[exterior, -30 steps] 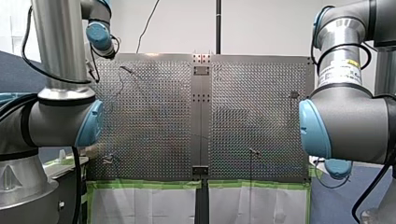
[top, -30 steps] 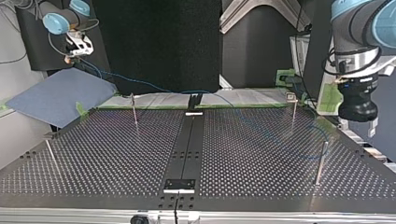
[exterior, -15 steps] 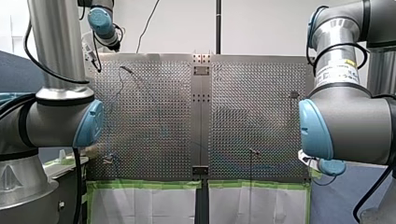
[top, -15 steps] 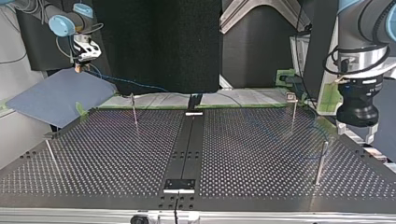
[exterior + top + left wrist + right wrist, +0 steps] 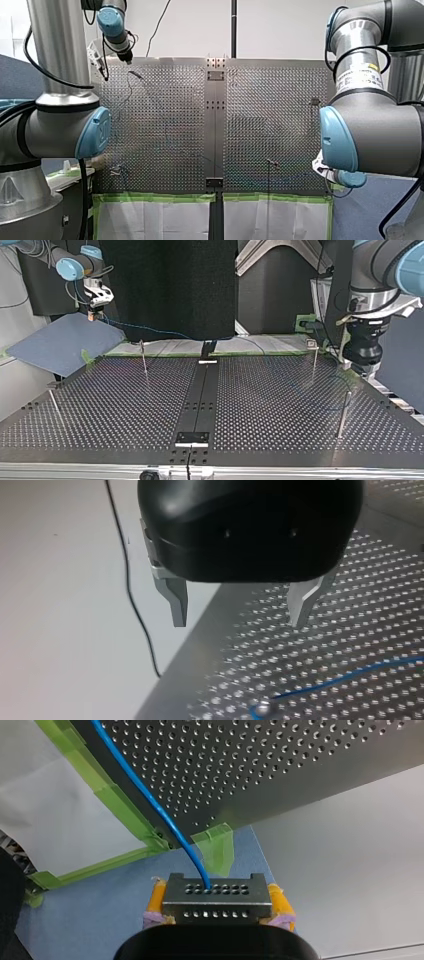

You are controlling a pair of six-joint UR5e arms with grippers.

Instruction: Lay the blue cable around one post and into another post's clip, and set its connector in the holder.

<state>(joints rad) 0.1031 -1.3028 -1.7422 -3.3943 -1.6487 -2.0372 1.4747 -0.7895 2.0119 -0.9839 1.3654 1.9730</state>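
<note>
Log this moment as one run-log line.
left gripper: open, empty, above table edge | right gripper: shut on connector, beyond table corner, over blue cloth | blue cable: runs from connector across table

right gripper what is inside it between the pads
My right gripper is shut on the grey connector, with the blue cable running out of it. The connector's lower part is covered by the gripper's black body.

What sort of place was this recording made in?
Most likely a robotics lab test cell: a perforated metal table fitted with thin metal posts, two grey-and-blue robot arms at its sides, and green masking tape along its edge.
</note>
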